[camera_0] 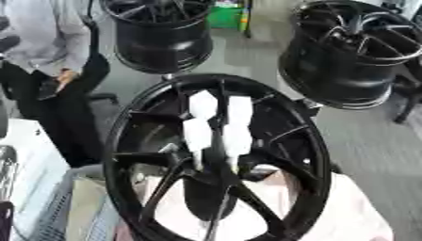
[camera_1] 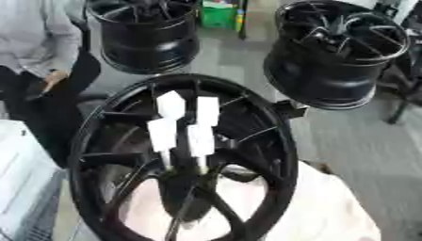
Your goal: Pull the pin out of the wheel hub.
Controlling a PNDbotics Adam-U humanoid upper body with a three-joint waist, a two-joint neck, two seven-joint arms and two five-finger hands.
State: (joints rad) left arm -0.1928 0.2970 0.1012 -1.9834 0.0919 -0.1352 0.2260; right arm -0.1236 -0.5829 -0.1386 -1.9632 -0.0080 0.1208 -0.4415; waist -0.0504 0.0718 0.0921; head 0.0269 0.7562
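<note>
Black wheel hub (camera_0: 218, 157) lies flat, face up, white pins (camera_0: 216, 127) exposed at centre; I see neither robot hand.

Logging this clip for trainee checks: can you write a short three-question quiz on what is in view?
1. True or false: a robot hand is gripping the white pieces at the middle of the near wheel hub.
2. How many other black wheels stand behind it? A one, B two, C four.
3. Fill in: the box on the floor at the far edge is ____ in colour.
Key: 1 false, no hand shows; 2 B; 3 green.
</note>
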